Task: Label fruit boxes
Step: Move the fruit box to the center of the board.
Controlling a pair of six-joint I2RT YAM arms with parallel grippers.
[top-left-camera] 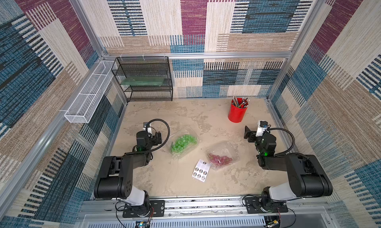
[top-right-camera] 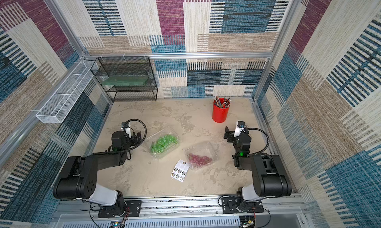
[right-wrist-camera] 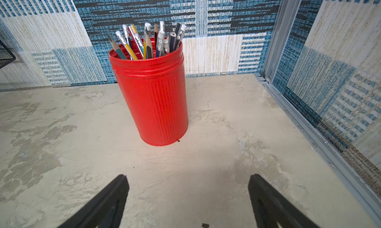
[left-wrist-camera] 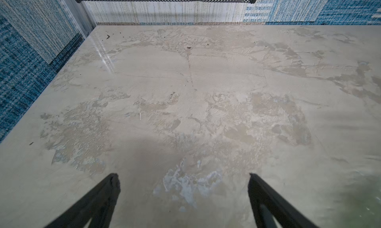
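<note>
Green grape box (top-left-camera: 183, 143): laid flat on the table (top-left-camera: 165, 183) with the clear lid facing up, so a sticker can be pressed on it; just beside the left gripper (left-wrist-camera: 184, 178).
Red grape box (top-left-camera: 221, 155): also flat, nearer the front edge.
Sticker sheet (top-left-camera: 201, 170): placed between the arms, at the red grape box; whether they touch cannot be told.
Left gripper: jaws are spread wide and nothing is held; only bare table is seen between them.
Right gripper (right-wrist-camera: 188, 178): wide apart and empty, pointed at the pencil cup (right-wrist-camera: 153, 97), well apart from both boxes.
Obstacles: the cup is judged not to block the way to the boxes.
Mesh shelf (top-left-camera: 144, 78): against the back wall, far away.
Progress: no sticker is seen on either lid.
</note>
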